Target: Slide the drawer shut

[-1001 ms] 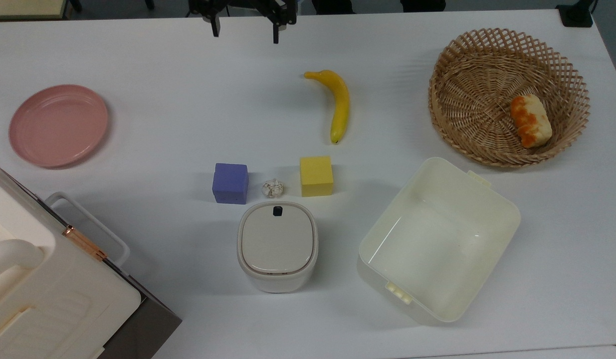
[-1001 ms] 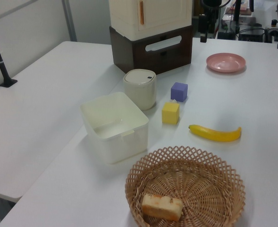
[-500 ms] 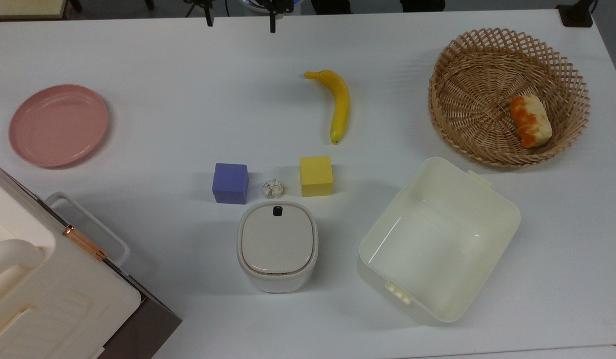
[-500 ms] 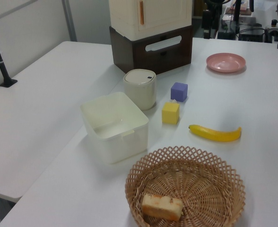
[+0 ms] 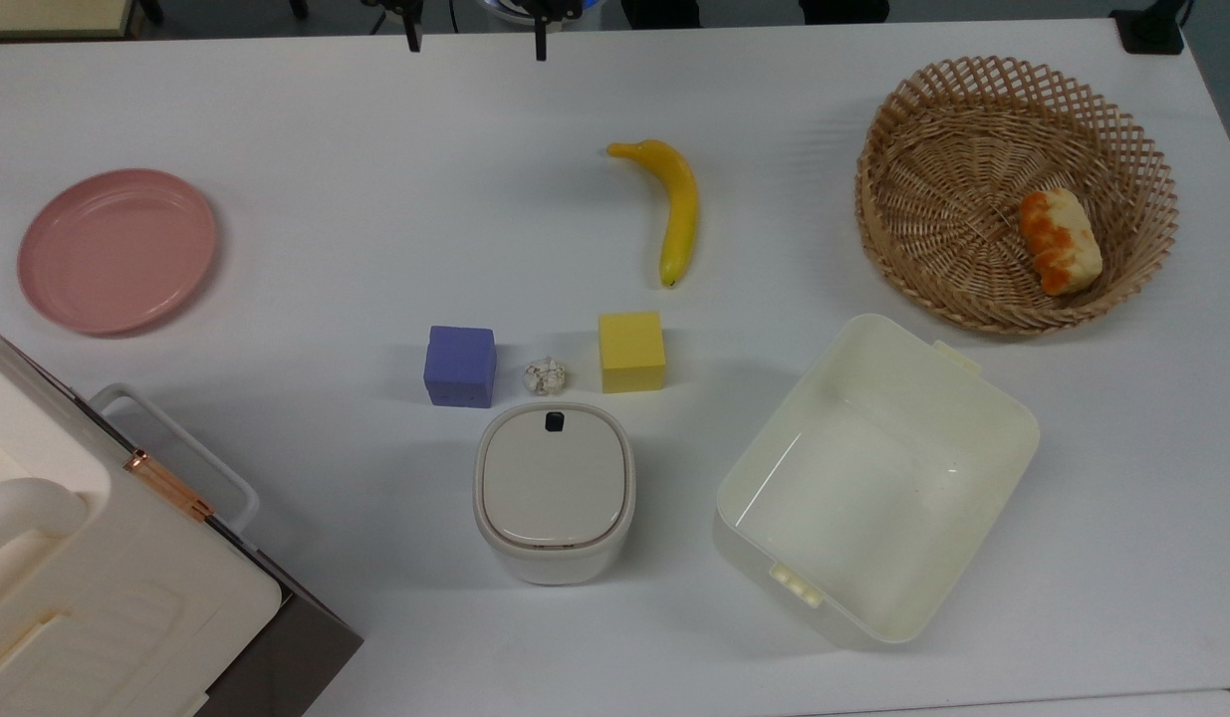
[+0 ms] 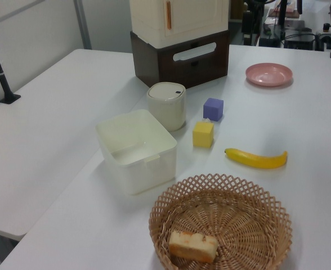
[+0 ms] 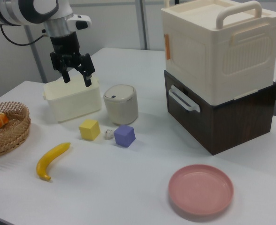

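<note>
The drawer [image 7: 208,123] is the dark brown lower part of the cabinet, under a cream box. Its front panel lies flush with the cabinet body, and its white loop handle [image 7: 183,100] sticks out toward the table. The same handle [image 5: 179,450] shows at the top view's lower left, and the drawer front [image 6: 195,61] faces the table in the left view. My gripper [image 7: 77,80] hangs open and empty high above the table, far to the right view's left of the drawer. At the top view's upper edge, the gripper [image 5: 475,45] has its two fingertips spread wide.
A pink plate [image 5: 117,249] lies near the drawer. Mid-table are a purple cube [image 5: 460,365], a small white lump [image 5: 545,375], a yellow cube [image 5: 631,351], a banana [image 5: 674,209] and a lidded cream canister [image 5: 554,491]. A cream tub [image 5: 873,478] and a wicker basket [image 5: 1013,189] with bread stand further right.
The gripper has pulled back toward the top view's upper edge, so less of it shows. It has hardly moved in the last half second. The drawer and objects are unchanged.
</note>
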You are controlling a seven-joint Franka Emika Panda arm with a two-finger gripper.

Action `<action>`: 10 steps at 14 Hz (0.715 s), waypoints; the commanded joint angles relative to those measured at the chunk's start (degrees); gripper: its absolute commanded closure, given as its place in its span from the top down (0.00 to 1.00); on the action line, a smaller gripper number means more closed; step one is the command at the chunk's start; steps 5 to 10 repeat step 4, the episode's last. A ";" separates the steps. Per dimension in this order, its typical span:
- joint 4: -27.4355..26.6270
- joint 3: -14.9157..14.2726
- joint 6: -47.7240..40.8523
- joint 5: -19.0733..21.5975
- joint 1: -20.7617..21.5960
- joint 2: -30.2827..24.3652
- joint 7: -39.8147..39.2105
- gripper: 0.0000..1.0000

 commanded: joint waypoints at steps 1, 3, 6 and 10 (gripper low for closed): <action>-1.42 0.57 -1.30 1.45 -0.58 -1.65 -0.50 1.00; -1.42 0.57 -1.74 1.36 -0.58 -1.65 -0.50 1.00; -1.42 0.57 -1.74 1.36 -0.50 -1.65 -0.50 1.00; -1.42 0.57 -1.74 1.36 -0.50 -1.65 -0.50 1.00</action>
